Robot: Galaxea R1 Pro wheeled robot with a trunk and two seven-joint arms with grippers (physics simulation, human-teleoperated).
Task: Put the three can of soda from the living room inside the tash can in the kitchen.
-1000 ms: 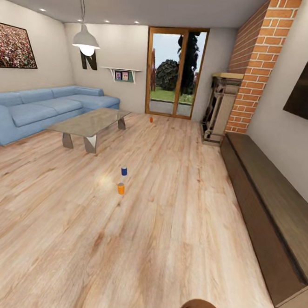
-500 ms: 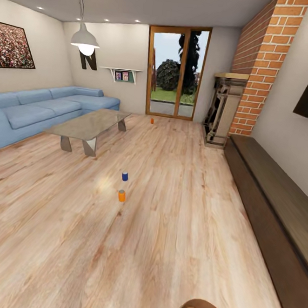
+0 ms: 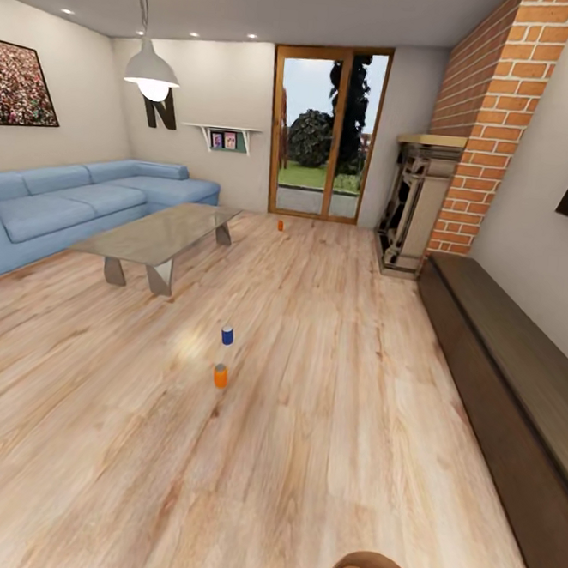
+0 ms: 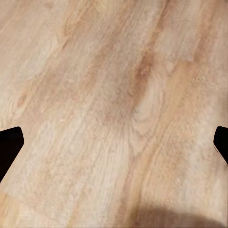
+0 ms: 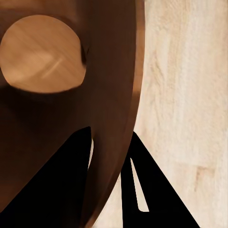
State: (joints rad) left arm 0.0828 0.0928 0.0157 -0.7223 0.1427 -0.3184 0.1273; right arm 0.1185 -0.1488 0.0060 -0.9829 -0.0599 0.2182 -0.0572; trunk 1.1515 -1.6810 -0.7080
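Two soda cans stand close together on the plank floor ahead in the head view: an orange can (image 3: 220, 375) and, just beyond it, a dark blue can (image 3: 226, 336) with a pale top. A second orange can (image 3: 280, 225) stands far off by the glass doors (image 3: 326, 133). The trash can (image 3: 365, 558) shows its brown inside at the bottom edge. In the right wrist view my right gripper (image 5: 110, 137) is shut on the trash can's rim (image 5: 114, 71), one finger on each side of the wall. My left gripper (image 4: 114, 147) is open over bare floor, holding nothing.
A light blue sofa (image 3: 58, 204) and a glass-topped low table (image 3: 155, 234) stand at the left. A long dark bench (image 3: 508, 381) runs along the right wall, with the brick fireplace (image 3: 420, 201) beyond it. Open plank floor (image 3: 306, 424) lies between me and the cans.
The whole head view has shifted as the camera moved forward: the two near cans sit lower and closer in the picture. The trash can stays held at the bottom edge.
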